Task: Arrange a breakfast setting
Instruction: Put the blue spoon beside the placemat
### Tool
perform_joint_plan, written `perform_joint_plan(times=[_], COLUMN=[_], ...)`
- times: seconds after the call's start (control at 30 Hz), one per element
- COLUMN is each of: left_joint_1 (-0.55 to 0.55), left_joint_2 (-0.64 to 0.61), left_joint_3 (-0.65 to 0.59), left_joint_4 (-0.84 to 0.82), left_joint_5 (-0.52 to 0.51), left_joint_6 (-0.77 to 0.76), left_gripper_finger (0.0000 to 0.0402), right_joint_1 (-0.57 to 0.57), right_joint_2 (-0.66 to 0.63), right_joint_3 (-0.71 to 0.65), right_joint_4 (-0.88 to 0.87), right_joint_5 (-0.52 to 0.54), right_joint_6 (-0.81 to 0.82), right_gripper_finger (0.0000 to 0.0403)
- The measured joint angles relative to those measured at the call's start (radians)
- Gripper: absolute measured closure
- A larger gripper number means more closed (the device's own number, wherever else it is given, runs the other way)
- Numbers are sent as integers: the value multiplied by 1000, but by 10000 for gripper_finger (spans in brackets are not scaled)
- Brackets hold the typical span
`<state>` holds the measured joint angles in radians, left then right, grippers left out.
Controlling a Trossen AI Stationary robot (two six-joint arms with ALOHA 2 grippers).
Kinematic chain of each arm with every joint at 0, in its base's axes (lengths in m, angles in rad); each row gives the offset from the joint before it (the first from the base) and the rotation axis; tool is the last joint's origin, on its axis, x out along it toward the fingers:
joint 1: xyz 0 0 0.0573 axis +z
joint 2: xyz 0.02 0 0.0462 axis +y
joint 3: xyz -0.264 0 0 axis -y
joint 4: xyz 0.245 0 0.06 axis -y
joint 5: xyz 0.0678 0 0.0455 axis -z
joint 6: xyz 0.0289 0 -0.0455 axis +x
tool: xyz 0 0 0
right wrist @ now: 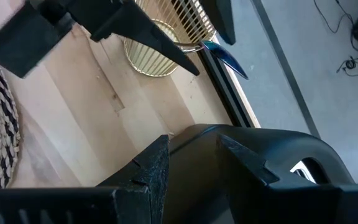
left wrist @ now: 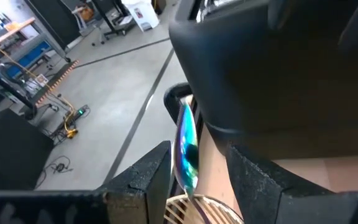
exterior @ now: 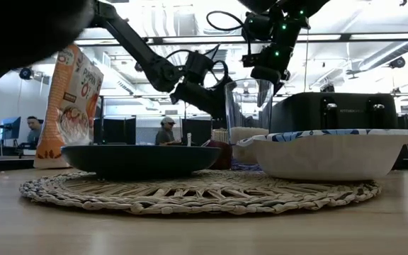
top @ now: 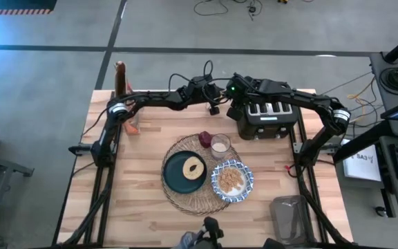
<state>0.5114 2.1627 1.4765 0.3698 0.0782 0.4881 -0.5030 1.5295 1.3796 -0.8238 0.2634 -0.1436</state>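
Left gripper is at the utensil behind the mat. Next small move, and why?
Probably close the left gripper: the blue utensil is between its open fingers, handle down in the wire holder, with the toaster close beside, so a sideways move could snag.

Overhead looks straight down; table-level faces the room; both share the placemat (top: 197,173).

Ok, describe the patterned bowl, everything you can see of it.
The blue-and-white patterned bowl is round and shallow, white outside with a blue pattern along its rim, ceramic by its look. It stands upright on the wicker placemat, at the mat's edge beside the dark teal plate, and holds pale brown cereal. The clear glass stands close behind it. Neither hand touches it.
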Motion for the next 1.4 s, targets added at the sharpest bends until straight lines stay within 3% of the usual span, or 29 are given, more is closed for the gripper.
perform_joint_plan(times=[0.37,0.77,1.07,1.4], left_joint_1=[4,10,11,45], left_joint_2=[41,73,53,-74], left_joint_3=[17,73,69,55], left_joint_4=[55,22,-8,-66], left_joint_5=[0,-9,-10,15], left_joint_6=[-7,1,1,-7], left_gripper_finger=[277,394,397,399], right_joint_1=[0,0,0,1], right_joint_2=[0,2,2,-22], right_joint_3=[0,0,0,0], right_joint_4=[0,-6,-9,-15], right_joint_5=[0,0,0,0], right_joint_6=[2,13,12,39], right_gripper_finger=[280,280,280,280])
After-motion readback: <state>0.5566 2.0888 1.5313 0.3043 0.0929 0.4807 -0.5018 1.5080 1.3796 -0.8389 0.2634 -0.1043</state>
